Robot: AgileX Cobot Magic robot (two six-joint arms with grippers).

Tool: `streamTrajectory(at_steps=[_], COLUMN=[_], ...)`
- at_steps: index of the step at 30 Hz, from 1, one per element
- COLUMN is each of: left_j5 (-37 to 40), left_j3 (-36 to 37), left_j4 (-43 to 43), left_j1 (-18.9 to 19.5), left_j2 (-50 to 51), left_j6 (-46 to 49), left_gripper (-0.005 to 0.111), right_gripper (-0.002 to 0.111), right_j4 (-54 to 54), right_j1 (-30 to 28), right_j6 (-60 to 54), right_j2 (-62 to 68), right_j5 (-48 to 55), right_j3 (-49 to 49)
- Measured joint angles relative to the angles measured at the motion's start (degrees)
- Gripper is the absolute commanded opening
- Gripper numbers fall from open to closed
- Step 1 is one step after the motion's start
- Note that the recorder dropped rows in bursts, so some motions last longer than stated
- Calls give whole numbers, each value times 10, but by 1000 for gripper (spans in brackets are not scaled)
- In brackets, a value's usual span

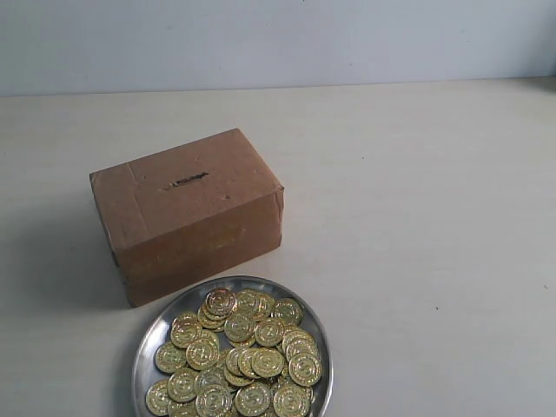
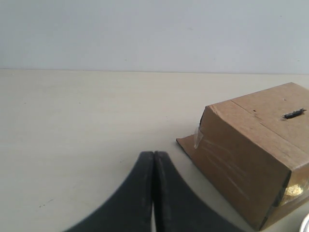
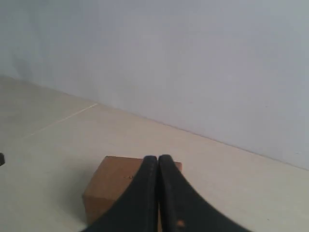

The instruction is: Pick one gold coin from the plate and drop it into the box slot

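Observation:
A brown cardboard box [image 1: 187, 213] stands left of centre on the table, its thin dark slot [image 1: 185, 182] on the top face. In front of it sits the silver plate [image 1: 149, 339], heaped with several gold coins [image 1: 239, 356]. Neither gripper shows in the exterior view. In the left wrist view my left gripper [image 2: 153, 154] is shut and empty, off to one side of the box [image 2: 256, 154], whose slot [image 2: 294, 113] shows on top. My right gripper [image 3: 158, 158] is also shut and empty, with the box [image 3: 108, 186] partly hidden behind its fingers.
The pale table [image 1: 417, 217] runs back to a plain light wall [image 1: 278, 39]. A loose cardboard flap and a strip of clear tape [image 2: 198, 137] stick out at the box's end. A sliver of the plate rim [image 2: 305, 223] shows beside the box.

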Motion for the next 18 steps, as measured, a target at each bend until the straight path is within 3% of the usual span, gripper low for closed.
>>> streamTrajectory(at_steps=[8, 18], left_j5=[0, 0], left_j3=[0, 0], left_j4=[0, 0], left_j1=[0, 0], left_j2=[0, 0], left_j6=[0, 0], left_gripper=[0, 0], right_gripper=[0, 0], right_j4=[18, 18], right_j1=[0, 1], right_j6=[-39, -80], right_j2=[178, 366], right_j5=[114, 124], right_j3=[-102, -163])
